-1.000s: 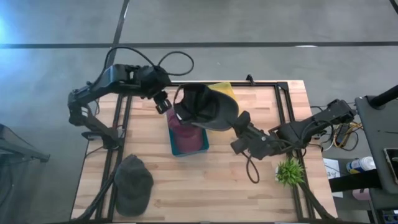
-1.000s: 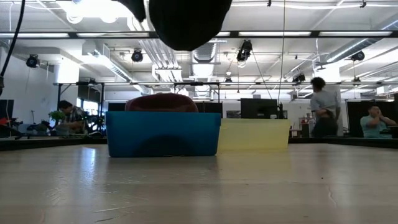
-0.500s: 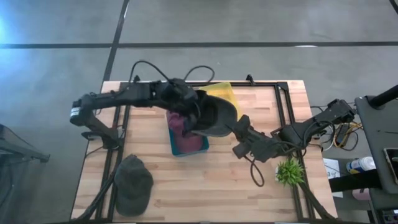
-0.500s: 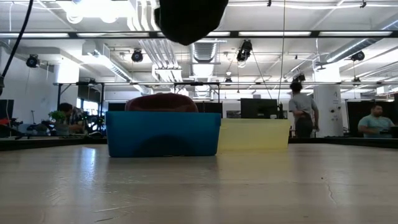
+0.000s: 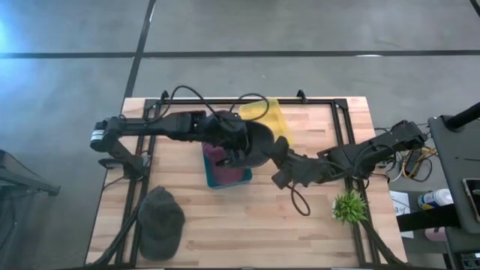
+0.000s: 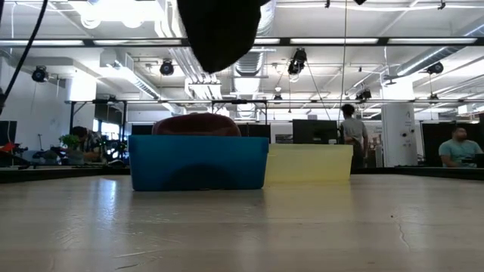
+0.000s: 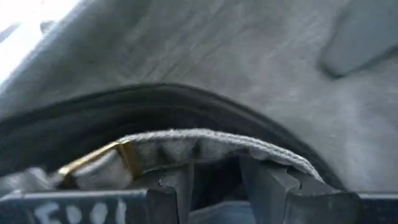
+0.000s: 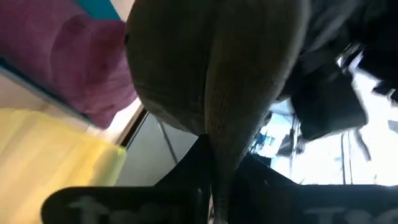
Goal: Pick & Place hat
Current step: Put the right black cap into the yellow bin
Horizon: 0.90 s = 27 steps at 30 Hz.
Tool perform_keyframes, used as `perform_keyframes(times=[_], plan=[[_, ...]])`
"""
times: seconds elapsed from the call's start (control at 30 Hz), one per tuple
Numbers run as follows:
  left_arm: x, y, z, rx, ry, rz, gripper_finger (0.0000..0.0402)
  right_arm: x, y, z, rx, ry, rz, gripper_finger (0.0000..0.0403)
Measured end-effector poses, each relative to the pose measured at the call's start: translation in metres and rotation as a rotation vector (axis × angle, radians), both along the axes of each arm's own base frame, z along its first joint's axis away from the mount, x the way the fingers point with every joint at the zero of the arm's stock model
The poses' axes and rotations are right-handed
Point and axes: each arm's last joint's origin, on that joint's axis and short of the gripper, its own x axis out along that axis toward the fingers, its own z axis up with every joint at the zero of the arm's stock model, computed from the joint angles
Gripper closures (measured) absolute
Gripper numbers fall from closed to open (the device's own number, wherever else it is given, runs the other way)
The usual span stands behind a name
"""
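A dark hat (image 5: 256, 141) hangs in the air over the blue bin (image 5: 241, 177) and shows at the top of the low view (image 6: 219, 30). My right gripper (image 5: 274, 152) is shut on it from the table's right side. My left gripper (image 5: 238, 147) reaches in from the left. Its fingers stand a little apart just under the hat's back strap (image 7: 205, 144), which carries a brass buckle (image 7: 127, 157). A maroon hat (image 5: 218, 157) lies in the blue bin (image 6: 198, 162). A grey-green hat (image 5: 160, 221) rests crown up on the near-left of the table. My right gripper pinches a folded edge of the dark hat (image 8: 217, 146) between its two fingers, coming level from the table's right. The hat is lifted clear and bulges out past the fingers, above the blue bin. My left gripper's fingertips (image 7: 264, 177) are at the strap; whether they touch it, I cannot tell.
A yellow bin (image 5: 270, 112) stands against the blue bin's far-right side (image 6: 308, 164). A small green plant (image 5: 349, 206) sits near the table's right edge. Bare wood (image 5: 247, 225) lies along the near side. People stand in the room behind.
My left arm has moved a short way from just left of the dark hat and now reaches in at its strap over the blue bin. My right gripper has carried the hat slightly toward the table's left, and the hat hangs a little lower in the low view.
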Motion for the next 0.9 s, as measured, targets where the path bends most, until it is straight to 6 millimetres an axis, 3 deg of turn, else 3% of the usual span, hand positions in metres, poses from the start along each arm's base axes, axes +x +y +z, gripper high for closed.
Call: perform_keyframes(times=[0.17, 0.33, 0.6, 0.9], plan=[[-0.003, 0.004, -0.016, 0.059, 0.151, 0.063, 0.0275, 0.009, 0.002, -0.003, -0.024, 0.016, 0.069, 0.0390], [-0.007, 0.007, -0.018, 0.078, 0.204, 0.085, 0.0275, 0.010, 0.002, 0.000, -0.011, -0.015, 0.069, 0.0390], [-0.009, 0.002, 0.009, 0.097, 0.124, 0.060, 0.0275, 0.010, 0.003, 0.002, -0.010, -0.029, 0.067, 0.0390], [-0.012, 0.002, 0.016, -0.017, 0.108, 0.142, 0.0275, 0.010, 0.002, 0.002, -0.014, -0.021, 0.066, 0.0390]])
